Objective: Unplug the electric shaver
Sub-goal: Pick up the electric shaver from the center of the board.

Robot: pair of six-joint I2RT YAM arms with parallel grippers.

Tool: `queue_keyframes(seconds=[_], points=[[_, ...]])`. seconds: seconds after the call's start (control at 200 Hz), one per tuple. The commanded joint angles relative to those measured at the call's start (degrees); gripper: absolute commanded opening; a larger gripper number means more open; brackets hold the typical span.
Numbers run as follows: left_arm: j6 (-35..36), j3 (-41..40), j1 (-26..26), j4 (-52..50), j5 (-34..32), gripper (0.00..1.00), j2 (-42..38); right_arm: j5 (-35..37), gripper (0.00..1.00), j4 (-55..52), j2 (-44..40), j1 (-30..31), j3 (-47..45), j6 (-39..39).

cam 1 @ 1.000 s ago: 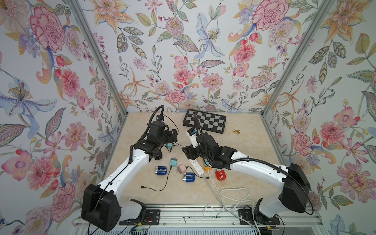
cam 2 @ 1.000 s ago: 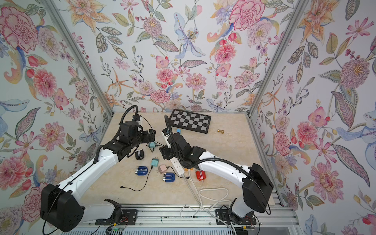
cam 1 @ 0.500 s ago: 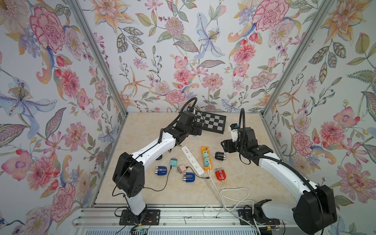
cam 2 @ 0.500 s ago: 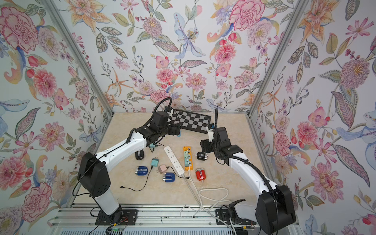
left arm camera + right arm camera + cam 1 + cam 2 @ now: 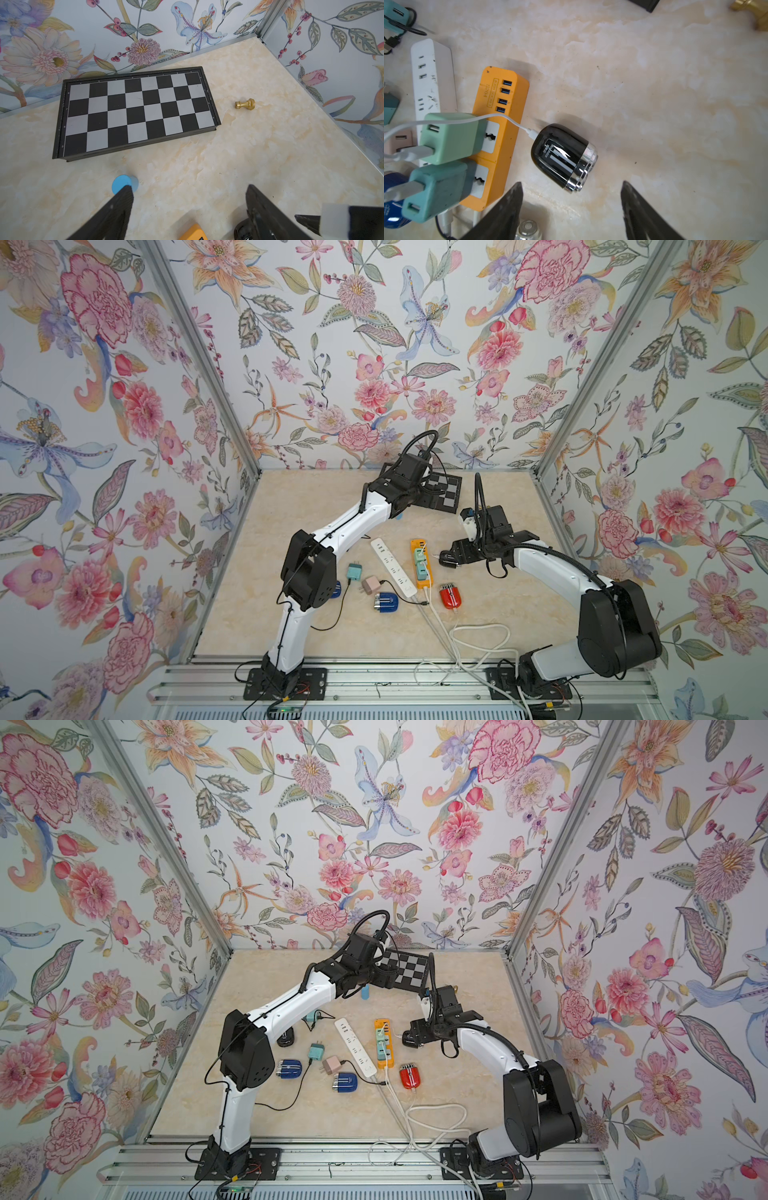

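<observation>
Right wrist view: the right jaws gape empty just short of the black electric shaver [image 5: 560, 158], lying on the surface [image 5: 654, 104] beside the orange power strip [image 5: 500, 133], white charging plug [image 5: 532, 133] in its base. Light, glossy, likely slippery; best pinched across the body. Its lettering is illegible. The left jaws gape empty too.

A black-framed chessboard with black and silver squares [image 5: 135, 112] lies flat near the back wall, with a small gold metal pawn [image 5: 245, 104] tipped over beside it. A little blue round piece [image 5: 122, 184], possibly a cap, sits apart from both.
</observation>
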Motion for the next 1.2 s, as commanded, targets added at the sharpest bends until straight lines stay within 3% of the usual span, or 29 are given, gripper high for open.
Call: queue_keyframes(seconds=[0.0, 0.14, 0.295, 0.695, 1.191], points=[[5.63, 3.29, 0.39, -6.61, 1.20, 0.87, 2.95, 2.71, 0.76, -4.18, 1.04, 1.01, 1.94, 5.42], [5.68, 2.40, 0.92, -4.95, 4.21, 0.87, 3.03, 1.86, 0.75, -4.11, 0.03, 2.01, 1.91, 9.97], [7.27, 2.23, 1.14, -4.68, 4.51, 0.87, 3.51, 3.96, 0.76, -4.02, -2.46, 3.57, 0.56, -0.57], [9.28, -0.14, 2.13, -4.41, 5.33, 0.88, 1.24, -7.43, 0.79, -5.23, 3.67, 0.84, 5.92, -30.40], [8.47, -4.44, 3.57, -3.15, 3.73, 0.88, -2.34, -10.07, 0.77, -6.98, 10.30, -1.64, 7.85, -47.35]])
